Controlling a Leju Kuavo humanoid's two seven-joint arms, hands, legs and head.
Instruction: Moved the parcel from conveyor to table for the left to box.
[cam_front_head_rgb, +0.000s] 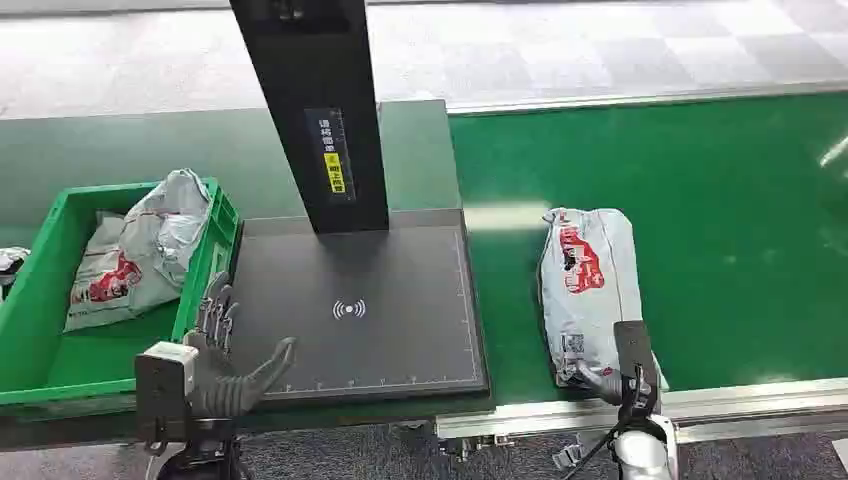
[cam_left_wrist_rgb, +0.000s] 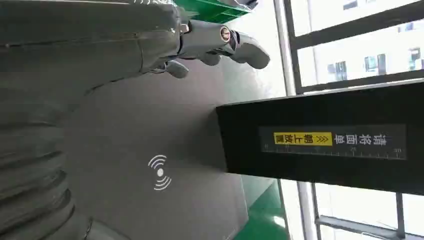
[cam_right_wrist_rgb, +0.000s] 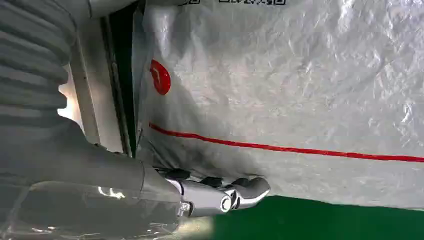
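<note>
1. Left hand, nearest at 7 o'clock, hovered with fingers spread, holding nothing, over the dark table.
2. Conveyor carried the parcel at 3 o'clock.
3. Green box held 2 parcels.
4. Right hand touched the parcel's near end; grip unclear.

A grey plastic parcel with red print and a barcode label is seen lying flat on the green conveyor, lengthwise, just right of the dark table. Its wrinkled skin and a red stripe are shown close up in the right wrist view.
</note>
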